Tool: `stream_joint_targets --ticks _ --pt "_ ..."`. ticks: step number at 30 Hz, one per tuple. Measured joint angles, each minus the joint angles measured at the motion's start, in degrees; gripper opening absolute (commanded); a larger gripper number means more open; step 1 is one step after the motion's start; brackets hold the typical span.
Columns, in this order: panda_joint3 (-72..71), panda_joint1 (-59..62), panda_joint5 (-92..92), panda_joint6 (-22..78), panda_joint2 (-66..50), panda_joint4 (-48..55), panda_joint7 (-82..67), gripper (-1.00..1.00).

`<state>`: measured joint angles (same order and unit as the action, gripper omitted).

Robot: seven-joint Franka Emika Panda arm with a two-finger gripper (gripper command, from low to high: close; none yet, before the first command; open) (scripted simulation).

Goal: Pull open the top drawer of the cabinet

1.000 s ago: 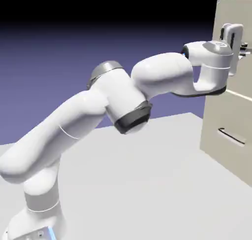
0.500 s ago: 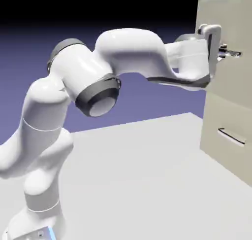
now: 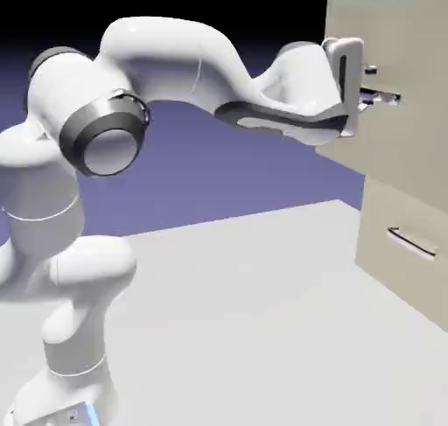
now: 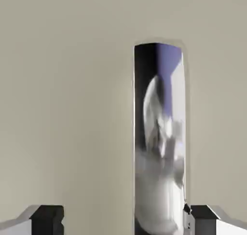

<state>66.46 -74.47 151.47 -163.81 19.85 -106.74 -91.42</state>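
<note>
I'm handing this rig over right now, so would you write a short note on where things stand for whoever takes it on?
Gripper: jaws open at the top drawer's handle, which shows between the fingertips, nearer one of them; no firm grip visible.
Top drawer: pulled well out, its front standing forward of the lower drawer in the exterior view.
Cabinet: on the table at the exterior view's right.
Done: drawer is drawn open.
Left: back the hand away from the handle and confirm the opening is enough.
</note>
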Motion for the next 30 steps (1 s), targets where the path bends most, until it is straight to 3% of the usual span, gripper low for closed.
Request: stream_joint_targets --ticks 15,19,25,30 --pt "-21.07 27.47 14.53 -8.46 -17.80 7.68 32.03 -1.00" --pt "-29.27 35.47 14.53 -8.08 -16.62 6.35 31.04 -1.00" --pt "-37.43 42.40 7.31 -5.44 -5.83 -4.98 18.60 -1.00" --pt "-47.23 52.99 10.90 -6.23 -9.02 -2.22 24.47 -1.00"
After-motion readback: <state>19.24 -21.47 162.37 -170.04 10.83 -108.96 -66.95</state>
